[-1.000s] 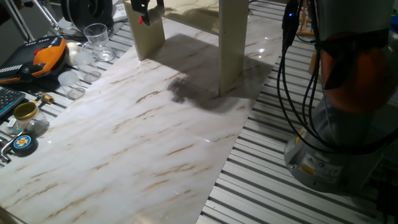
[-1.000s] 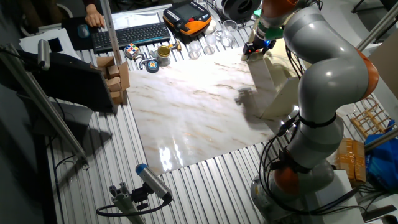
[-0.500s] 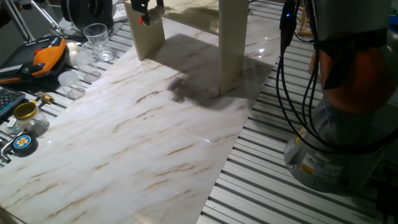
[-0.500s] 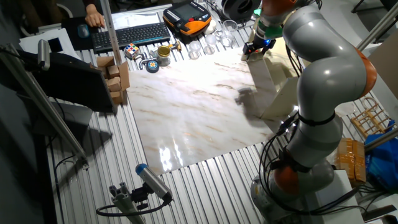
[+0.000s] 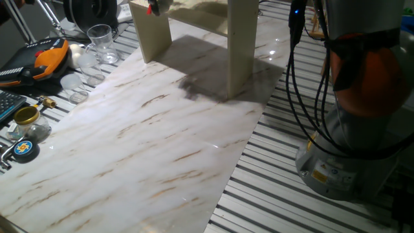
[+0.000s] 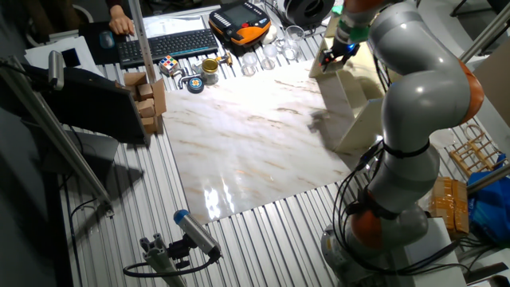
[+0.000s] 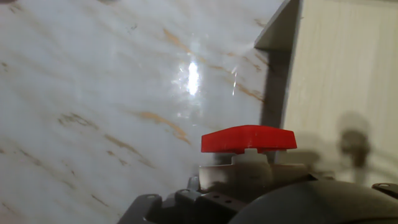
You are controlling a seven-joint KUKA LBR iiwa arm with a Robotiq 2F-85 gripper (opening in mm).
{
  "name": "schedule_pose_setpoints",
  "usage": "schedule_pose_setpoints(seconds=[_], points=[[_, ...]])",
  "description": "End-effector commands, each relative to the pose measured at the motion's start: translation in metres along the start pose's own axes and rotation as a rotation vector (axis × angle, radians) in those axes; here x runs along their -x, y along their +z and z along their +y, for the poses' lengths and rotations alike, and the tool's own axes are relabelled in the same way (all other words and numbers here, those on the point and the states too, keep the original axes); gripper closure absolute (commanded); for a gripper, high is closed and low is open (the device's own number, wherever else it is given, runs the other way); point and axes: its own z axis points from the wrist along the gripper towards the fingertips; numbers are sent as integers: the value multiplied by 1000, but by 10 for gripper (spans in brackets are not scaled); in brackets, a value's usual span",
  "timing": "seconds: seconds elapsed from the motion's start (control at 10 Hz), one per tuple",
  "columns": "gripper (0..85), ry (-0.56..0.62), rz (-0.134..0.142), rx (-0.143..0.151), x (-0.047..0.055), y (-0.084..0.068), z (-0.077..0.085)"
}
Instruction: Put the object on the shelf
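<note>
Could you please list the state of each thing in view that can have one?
Object: held in the hand, red handle sideways, at the shelf's edge, not yet set down.
Hand: shut on the object, raised by the shelf top.
Shelf: upright on the table.
Jar: lid on.
Glass: upright.

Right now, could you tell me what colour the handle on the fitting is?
Red, on a white fitting; the handle shows best in the hand view.

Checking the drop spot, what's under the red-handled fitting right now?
In the hand view, the object sits over the shelf top's edge, marble table beside. The gripper covers what's directly beneath.
</note>
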Motion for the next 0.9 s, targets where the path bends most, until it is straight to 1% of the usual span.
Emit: schedule_pose_setpoints(seconds=[0.0, 0.4, 0.6, 0.8], points=[[850, -4, 0, -2, 0, 3, -4], [850, -28, -7, -1, -2, 9, -27], [850, -30, -8, 1, -3, 14, -36], [850, -29, -10, 14, -5, 16, -49]])
